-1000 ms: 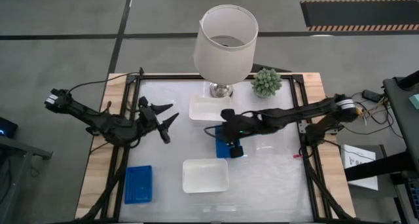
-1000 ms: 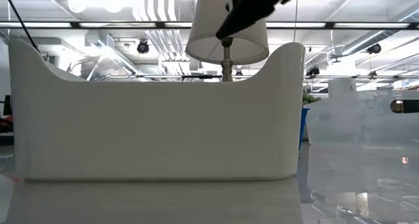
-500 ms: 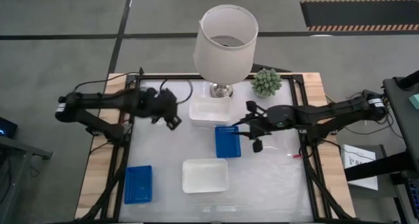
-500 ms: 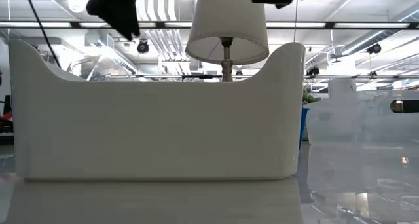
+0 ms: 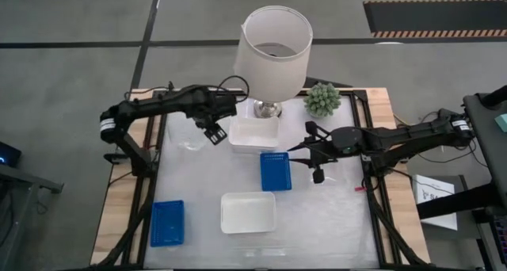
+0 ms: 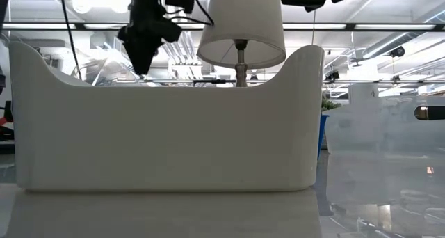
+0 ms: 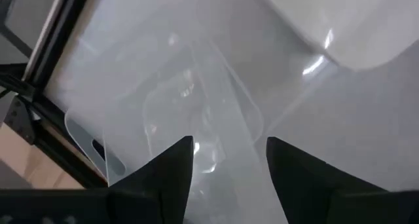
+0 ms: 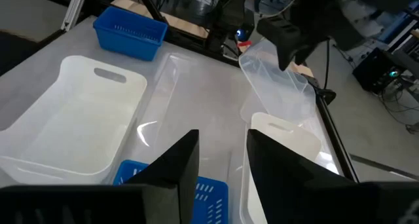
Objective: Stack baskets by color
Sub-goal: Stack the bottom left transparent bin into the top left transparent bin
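Two white baskets rest flat on the table, one at the far middle point(image 5: 253, 134) and one near the front point(image 5: 249, 211). A blue basket point(image 5: 276, 170) sits at the table's middle and another point(image 5: 167, 223) at the near left. My left gripper point(image 5: 214, 135) hangs open, pointing down, just left of the far white basket point(image 7: 366, 27), above a clear container point(image 7: 196, 112). My right gripper point(image 5: 307, 154) stands open, almost level, just right of the middle blue basket point(image 8: 177, 181), with nothing between its fingers.
A lamp with a white shade point(image 5: 273, 49) and a small green plant point(image 5: 322, 99) stand at the far edge. The clear container point(image 5: 188, 136) lies at the far left. The near white basket point(image 6: 160, 120) fills the low view. Another clear container lies at the right.
My left gripper has come down just left of the far white basket and tipped over until it points down. My right gripper has drawn back toward the right edge, off the middle blue basket, which stays flat on the table.
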Robot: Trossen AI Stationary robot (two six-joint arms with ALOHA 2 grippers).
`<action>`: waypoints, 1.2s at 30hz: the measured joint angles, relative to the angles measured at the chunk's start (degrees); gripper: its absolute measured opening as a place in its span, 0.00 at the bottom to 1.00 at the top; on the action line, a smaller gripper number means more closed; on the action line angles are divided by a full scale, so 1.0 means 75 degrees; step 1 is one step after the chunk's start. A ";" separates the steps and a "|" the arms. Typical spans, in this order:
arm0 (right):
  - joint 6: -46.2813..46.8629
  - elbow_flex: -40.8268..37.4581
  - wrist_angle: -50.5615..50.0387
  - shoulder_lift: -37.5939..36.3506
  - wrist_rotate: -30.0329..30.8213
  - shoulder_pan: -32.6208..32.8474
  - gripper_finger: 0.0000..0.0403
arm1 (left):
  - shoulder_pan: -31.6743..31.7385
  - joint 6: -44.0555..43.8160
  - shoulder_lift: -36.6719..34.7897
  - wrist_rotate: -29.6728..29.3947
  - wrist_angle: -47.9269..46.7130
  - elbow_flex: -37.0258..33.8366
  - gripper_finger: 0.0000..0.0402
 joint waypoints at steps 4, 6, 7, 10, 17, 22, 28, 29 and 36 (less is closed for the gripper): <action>-0.0006 -0.0006 -0.0002 0.0002 0.0001 0.0000 0.30 | 0.0048 0.0170 0.0124 -0.0052 0.0115 -0.0230 0.43; -0.0009 -0.0006 -0.0002 0.0002 0.0000 -0.0001 0.30 | 0.0048 0.0177 0.0131 -0.0061 0.0133 -0.0308 0.40; -0.0006 -0.0006 -0.0002 0.0004 0.0001 0.0000 0.30 | 0.0048 0.0178 0.0131 -0.0066 0.0140 -0.0354 0.38; -0.0009 -0.0006 -0.0002 0.0005 -0.0001 0.0000 0.30 | 0.0048 0.0182 0.0119 -0.0069 0.0191 -0.0549 0.30; 0.0060 -0.0006 -0.0001 0.0005 -0.0001 0.0000 0.30 | 0.0048 0.0184 0.0099 -0.0087 0.0197 -0.0748 0.06; 0.0128 -0.0006 0.0001 0.0005 0.0001 0.0000 0.30 | 0.0048 0.0300 -0.0050 -0.0554 0.0194 -0.0713 0.01; 0.0131 -0.0006 0.0001 0.0005 0.0001 0.0000 0.30 | 0.0041 0.0359 -0.0658 -0.0859 0.0081 -0.0713 0.00; 0.0130 -0.0006 0.0001 0.0005 0.0001 -0.0001 0.30 | 0.0029 0.0376 -0.0798 -0.0940 0.0017 -0.0713 0.00; 0.0131 -0.0006 0.0004 0.0008 0.0001 0.0000 0.30 | -0.0127 0.2189 -0.2007 -0.1241 -0.0077 -0.0788 0.00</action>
